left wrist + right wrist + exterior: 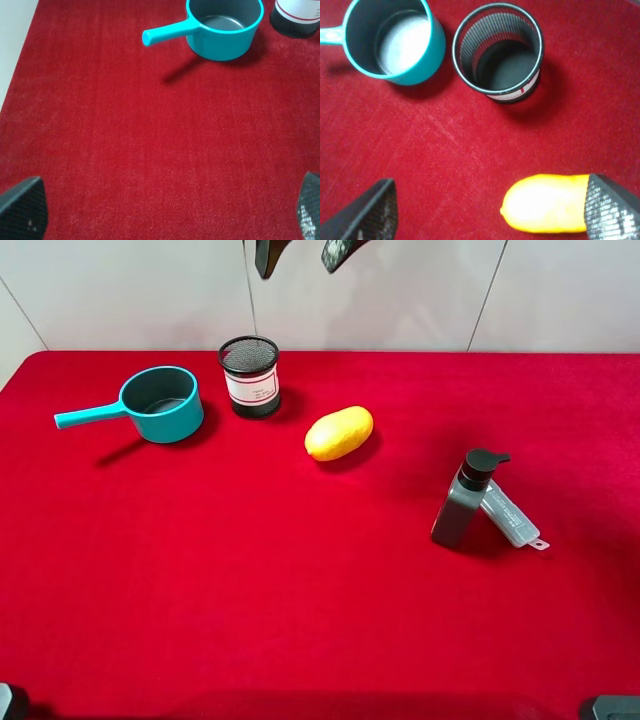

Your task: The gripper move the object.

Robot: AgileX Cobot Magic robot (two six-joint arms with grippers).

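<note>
So the mesh cup (250, 376) is standing upright near the back edge of the red cloth (300, 590), open mouth up, long axis vertical. The teal pot (160, 404) sits just beside it on one side, and the yellow lemon-looking fruit (339, 433) is a little further off on the other. The dark pump bottle (466, 498) is well apart, standing beside a clear case.

The right gripper (490, 210) looks like the one lined up for this. Its wrist camera stares nearly straight down into the cup (498, 51), so the cup lies ahead of and below the fingers, with the fruit (545, 202) closer under them. Fingers are spread wide with nothing between them. From the high camera you only catch two dark finger tips (300, 252) poking in at the top, roughly above the cup.

The left gripper (165, 210) is spread apart too, holding nothing, hovering over bare cloth with the pot (225, 27) ahead and only a sliver of the cup (297, 17) at the frame corner. So it's farther off, I'd say.

My guess is that the right arm needs to go forward and down, straddling the rim without bumping the pot.
</note>
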